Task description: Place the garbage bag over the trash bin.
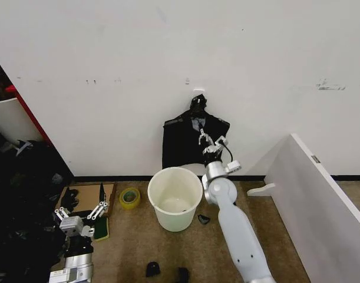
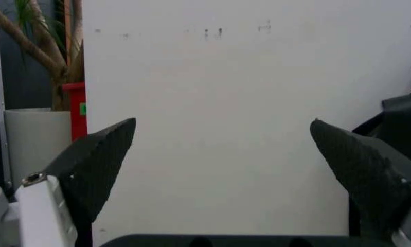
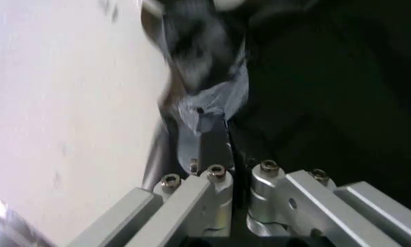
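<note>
**White wall, brown floor, black bag hanging**

A white wall stands behind a brown floor. The right end effector (image 1: 207, 140) is up at the wall, and its fingers are pinched tight on the garbage bag (image 1: 182, 144). The bag hangs flat against the wall from a knot at its top. Just below it on the floor stands the trash bin (image 1: 175, 198). A yellow-green tape roll (image 1: 130, 197) lies beside the bin. The left end effector (image 1: 81, 213) is level with the right one, well apart, with its fingers spread wide.

Black garbage bag (image 1: 188, 141); cream-white trash bin (image 1: 175, 200)
</note>
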Tool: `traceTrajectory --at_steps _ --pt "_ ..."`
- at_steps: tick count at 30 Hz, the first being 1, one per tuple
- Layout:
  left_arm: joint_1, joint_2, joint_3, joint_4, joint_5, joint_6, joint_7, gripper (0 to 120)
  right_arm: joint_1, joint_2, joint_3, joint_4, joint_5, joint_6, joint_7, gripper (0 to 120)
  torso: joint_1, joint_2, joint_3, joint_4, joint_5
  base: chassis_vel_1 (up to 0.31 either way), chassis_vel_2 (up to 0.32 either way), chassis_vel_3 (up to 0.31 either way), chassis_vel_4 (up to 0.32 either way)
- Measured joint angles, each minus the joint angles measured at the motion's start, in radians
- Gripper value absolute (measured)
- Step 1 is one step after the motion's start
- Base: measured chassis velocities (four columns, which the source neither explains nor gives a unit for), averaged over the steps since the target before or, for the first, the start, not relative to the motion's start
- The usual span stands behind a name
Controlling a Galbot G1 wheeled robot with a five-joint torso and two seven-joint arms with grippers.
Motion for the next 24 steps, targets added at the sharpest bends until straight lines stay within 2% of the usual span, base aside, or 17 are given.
traceTrajectory --at_steps 3,4,10,18,24 --pt "-0.001 0.000 -0.001 -0.005 -0.001 0.000 -0.003 100 -0.090 -0.075 -0.036 0.079 -0.016 0.003 0.010 0 0.000 0.000 0.000 -0.0002 -0.0004 0.000 0.000 0.000 0.000" --pt "-0.001 0.000 -0.001 -0.005 -0.001 0.000 -0.003 100 -0.090 -0.075 -0.036 0.079 -0.016 0.003 0.010 0 0.000 0.000 0.000 -0.0002 -0.0004 0.000 0.000 0.000 0.000" --pt "0.001 -0.010 0.009 -0.011 0.004 -0.002 -0.003 100 -0.253 -0.192 -0.063 0.215 -0.060 0.012 0.017 0 0.000 0.000 0.000 0.0000 -0.0002 0.000 0.000 0.000 0.000" --pt "0.000 -0.018 0.015 -0.020 0.021 0.000 0.000 100 -0.407 -0.271 -0.066 0.299 -0.223 0.008 0.082 0 0.000 0.000 0.000 -0.0001 -0.0001 0.000 0.000 0.000 0.000" --pt "-0.002 -0.020 0.015 -0.020 0.021 0.001 0.001 100 -0.463 -0.311 -0.068 0.335 -0.260 0.010 0.096 0 0.000 0.000 0.000 0.0000 -0.0003 0.000 0.000 0.000 0.000"
